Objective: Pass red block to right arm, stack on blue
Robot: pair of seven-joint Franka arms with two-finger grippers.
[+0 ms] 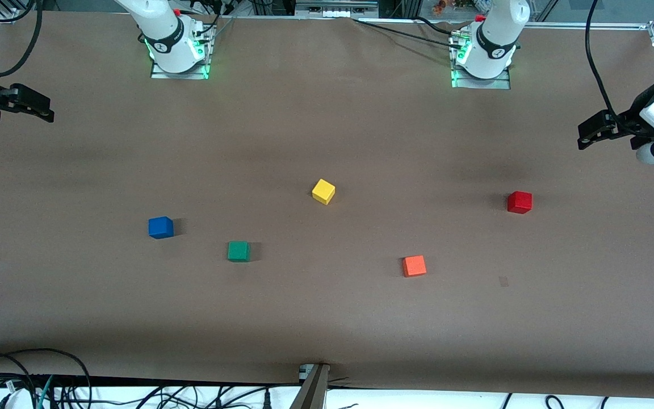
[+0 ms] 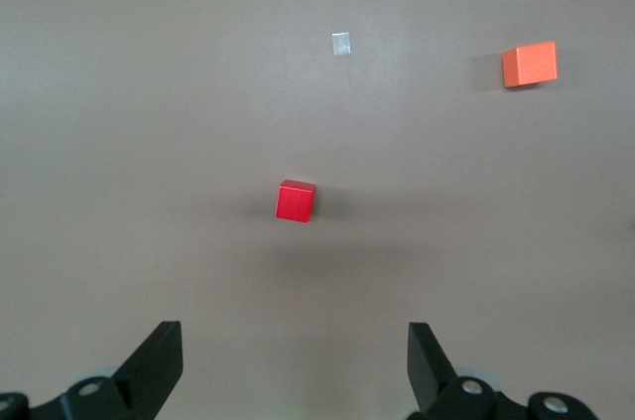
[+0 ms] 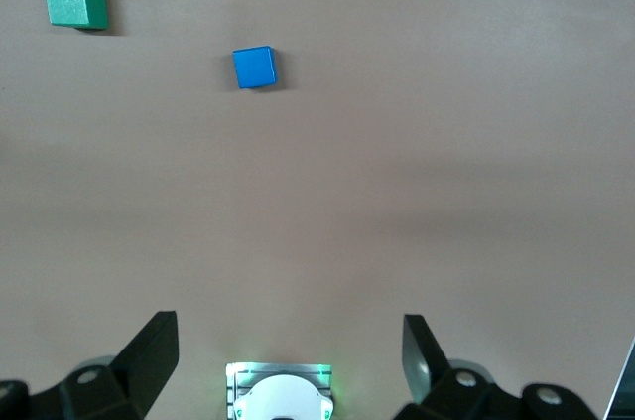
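1. Nearest the front camera lies the orange cube [image 1: 414, 266], toward the left arm's end of the brown table [image 1: 327, 318]. A small pale tape mark [image 1: 503, 281] sits some way from it, farther toward that end, on the bare paper.
2. The green cube [image 1: 238, 251] rests a little farther up, toward the right arm's end.
3. The blue cube [image 1: 160, 227] sits flat on the table beside the green one, closer still to the right arm's end; nothing is on top of it.
4. The red block [image 1: 519, 202] stands alone on the table toward the left arm's end, farther from the camera than the orange cube and well apart from the blue. It is a cube, so it has no long axis; it lies flat, its edges turned slightly askew to the table's sides.
5. The yellow cube [image 1: 323, 191] lies mid-table, rotated corner-on.
6. The left gripper [image 1: 588, 136] hangs over the table's edge at its own end, fingers spread wide and holding nothing.
7. The right gripper [image 1: 40, 111] waits likewise over its end, fingers wide apart and empty.
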